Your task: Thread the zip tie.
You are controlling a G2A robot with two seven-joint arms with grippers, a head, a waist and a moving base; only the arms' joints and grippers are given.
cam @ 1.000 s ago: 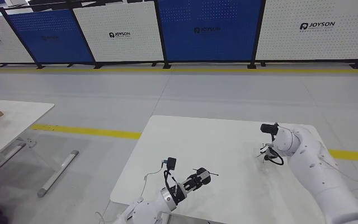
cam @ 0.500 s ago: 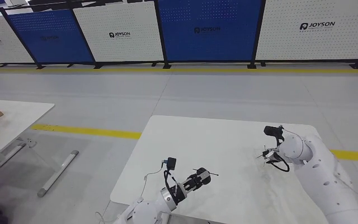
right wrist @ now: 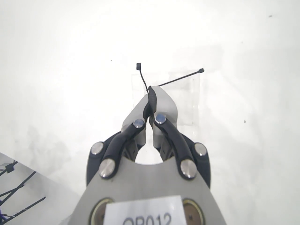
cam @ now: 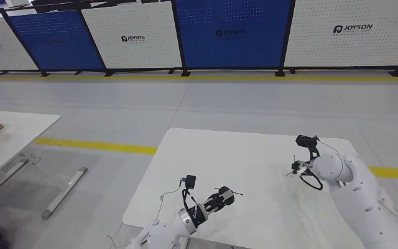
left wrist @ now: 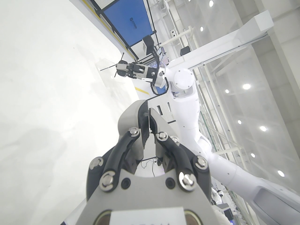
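Although I barely discern the zip tie (cam: pixel 237 193) in the closed left hand (left wrist: pixel 148 108), the right hand (right wrist: pixel 150 88) grips crossed zip ties (right wrist: pixel 179 78) over a clear tray (right wrist: pixel 195 108), contents indeterminate

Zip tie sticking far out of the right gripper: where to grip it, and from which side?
Probably the zip tie is best pinched mid-strap, between its head and the right gripper, shut on it. Come from the head's end, across the strap: that stretch is straight and bare.
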